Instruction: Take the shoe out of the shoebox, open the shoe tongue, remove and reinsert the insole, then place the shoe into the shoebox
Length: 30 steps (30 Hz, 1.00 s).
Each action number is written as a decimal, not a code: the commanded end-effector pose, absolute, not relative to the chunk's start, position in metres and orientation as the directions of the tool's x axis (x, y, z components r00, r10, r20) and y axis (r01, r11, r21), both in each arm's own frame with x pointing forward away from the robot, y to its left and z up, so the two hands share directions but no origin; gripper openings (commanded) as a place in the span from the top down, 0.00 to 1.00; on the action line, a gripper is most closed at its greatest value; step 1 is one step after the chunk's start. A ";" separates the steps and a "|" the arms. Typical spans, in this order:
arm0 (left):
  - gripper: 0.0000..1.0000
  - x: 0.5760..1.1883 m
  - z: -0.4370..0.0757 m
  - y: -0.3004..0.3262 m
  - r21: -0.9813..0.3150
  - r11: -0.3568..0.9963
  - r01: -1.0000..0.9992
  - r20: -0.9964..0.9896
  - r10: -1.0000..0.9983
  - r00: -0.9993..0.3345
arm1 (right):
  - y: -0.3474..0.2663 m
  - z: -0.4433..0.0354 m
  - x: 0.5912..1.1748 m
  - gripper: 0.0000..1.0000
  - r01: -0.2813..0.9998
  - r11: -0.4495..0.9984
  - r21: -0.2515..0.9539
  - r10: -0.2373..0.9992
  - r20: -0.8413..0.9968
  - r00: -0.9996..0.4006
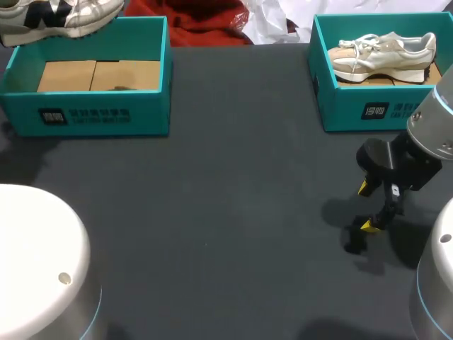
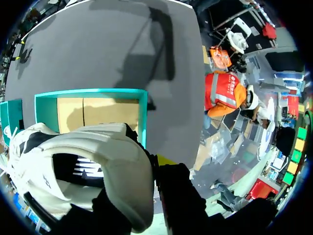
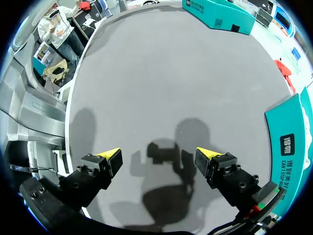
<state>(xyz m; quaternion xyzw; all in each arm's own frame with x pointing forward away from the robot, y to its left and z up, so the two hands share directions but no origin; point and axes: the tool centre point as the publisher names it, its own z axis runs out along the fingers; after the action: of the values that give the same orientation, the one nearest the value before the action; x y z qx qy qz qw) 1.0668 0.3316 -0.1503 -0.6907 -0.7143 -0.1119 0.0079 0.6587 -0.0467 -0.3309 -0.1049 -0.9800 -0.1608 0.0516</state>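
The left gripper is clamped on the heel end of the white-and-black fabric sneaker, which hangs over the back edge of the open teal cardboard shoebox. It looks light, with a soft upper likely to buckle, so the stiffer heel or sole suits gripping. The right gripper hangs wide open, empty, over the dark grey table.

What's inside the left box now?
Only brown cardboard shows on the floor of the left box. The shoe hangs over its back-left corner, so what lies under that part is hidden.
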 end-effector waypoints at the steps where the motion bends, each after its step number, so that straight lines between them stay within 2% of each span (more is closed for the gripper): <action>1: 1.00 1.068 -0.156 0.336 0.176 0.013 0.984 0.202 0.978 -0.049 | -0.046 -0.332 0.657 0.00 0.223 0.927 0.303 0.190 0.132 -0.973; 12: 1.00 1.068 -0.156 0.336 0.176 0.013 0.984 0.202 0.978 -0.049 | -0.046 -0.332 0.657 0.00 0.223 0.927 0.303 0.190 0.132 -0.973; 30: 1.00 1.086 -0.237 0.306 0.036 -0.038 0.999 0.232 0.972 0.029 | -0.046 -0.332 0.657 0.00 0.223 0.927 0.303 0.190 0.132 -0.973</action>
<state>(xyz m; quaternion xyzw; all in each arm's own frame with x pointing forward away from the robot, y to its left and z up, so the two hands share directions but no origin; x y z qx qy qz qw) 1.0785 0.3090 -0.2296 -0.7138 -0.6904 -0.1006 0.0612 0.6587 -0.0467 -0.3309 -0.1048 -0.9800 -0.1608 0.0516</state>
